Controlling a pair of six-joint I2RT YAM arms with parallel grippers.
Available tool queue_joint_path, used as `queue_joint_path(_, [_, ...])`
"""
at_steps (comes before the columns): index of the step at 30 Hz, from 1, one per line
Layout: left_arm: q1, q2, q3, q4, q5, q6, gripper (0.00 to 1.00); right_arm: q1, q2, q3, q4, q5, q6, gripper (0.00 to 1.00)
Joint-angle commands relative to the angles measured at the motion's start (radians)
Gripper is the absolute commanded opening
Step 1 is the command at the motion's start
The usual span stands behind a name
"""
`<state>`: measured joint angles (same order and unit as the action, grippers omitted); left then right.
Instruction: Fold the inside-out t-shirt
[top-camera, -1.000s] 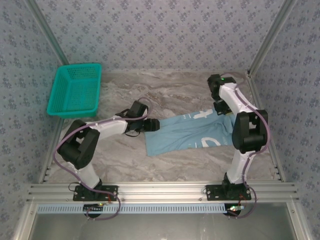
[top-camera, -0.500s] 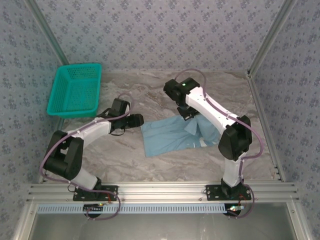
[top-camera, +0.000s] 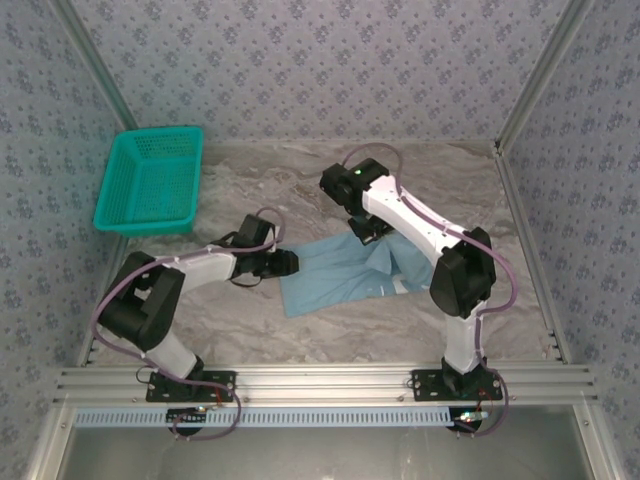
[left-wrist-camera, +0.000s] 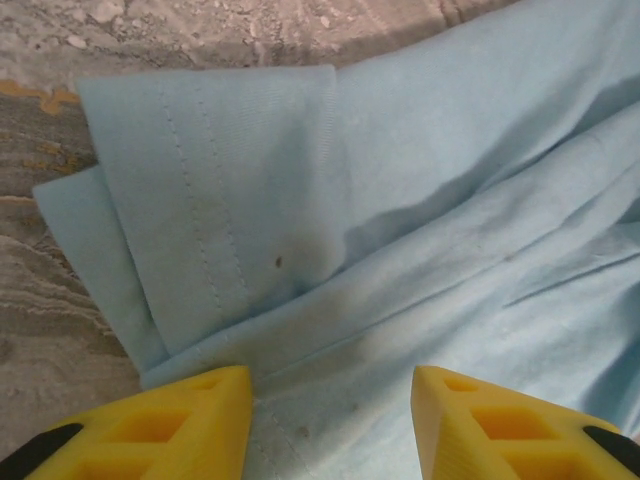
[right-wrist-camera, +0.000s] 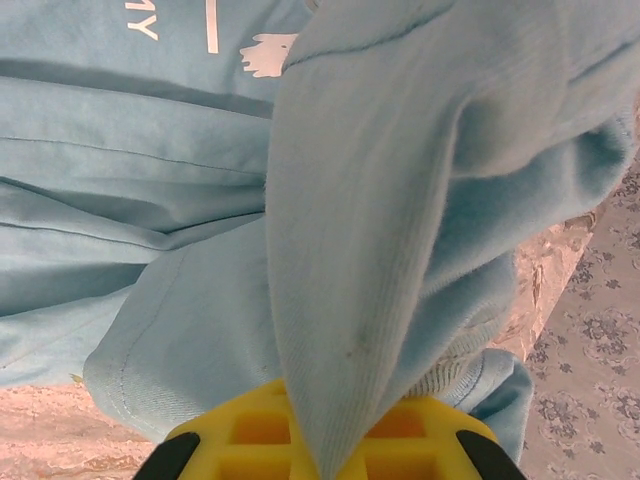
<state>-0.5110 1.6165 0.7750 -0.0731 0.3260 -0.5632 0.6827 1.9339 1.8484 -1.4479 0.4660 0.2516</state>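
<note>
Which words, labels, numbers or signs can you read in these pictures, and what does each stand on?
None can be read in full.
White print on the light blue cotton t-shirt: a few letter strokes and a bar, cut off at the picture's edge, too partial to read.

Your top view looks down from above and behind the arm bases, faces the far wall, and takes in the whole surface (top-camera: 280, 185) from well back. Your left wrist camera sits close over the left hand (left-wrist-camera: 330, 420), looking at the left end of the inside-out t-shirt (left-wrist-camera: 450, 200). Your right wrist camera looks past the right hand (right-wrist-camera: 325, 445), nearly against the cloth. All three views share that t-shirt.
</note>
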Motion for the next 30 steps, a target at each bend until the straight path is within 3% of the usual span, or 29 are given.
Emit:
queue_joint_path(1, [0.0,0.046,-0.029,0.037,-0.008,0.013,0.44,0.026,-0.014,0.053,-0.049,-0.006,0.008,0.0])
queue_joint_path(15, [-0.002,0.043,-0.049,0.056,-0.014,0.003,0.43,0.133,0.001,0.162,-0.069,-0.099,0.021,0.0])
queue_joint_path(30, [-0.003,-0.012,-0.06,0.038,-0.045,0.009,0.49,0.178,0.119,0.085,0.179,-0.384,0.032,0.0])
